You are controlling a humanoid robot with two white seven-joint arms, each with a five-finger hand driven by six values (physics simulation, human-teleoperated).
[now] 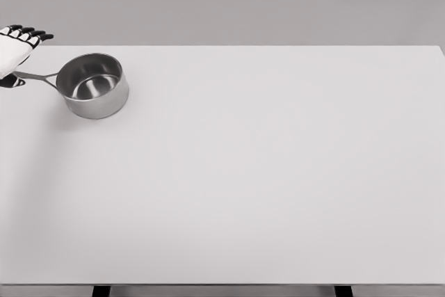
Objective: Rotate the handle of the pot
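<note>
Pot (93, 85): steel saucepan, upright, empty; stands at the far left of the bench (278, 172). Handle (33, 76): thin rod, points left and slightly far, its outer end running under the hand. Left robot hand (15, 48): white, dark fingertips, at the left edge of the picture; fingers extended and held together above the handle's tip, released, grasping nothing. Contact with the handle: cannot tell. Right arm: not shown. Progress, as judged: early or mid-task; hand positioned at the handle, turn not visibly completed; swinging the handle round appears left to do.
</note>
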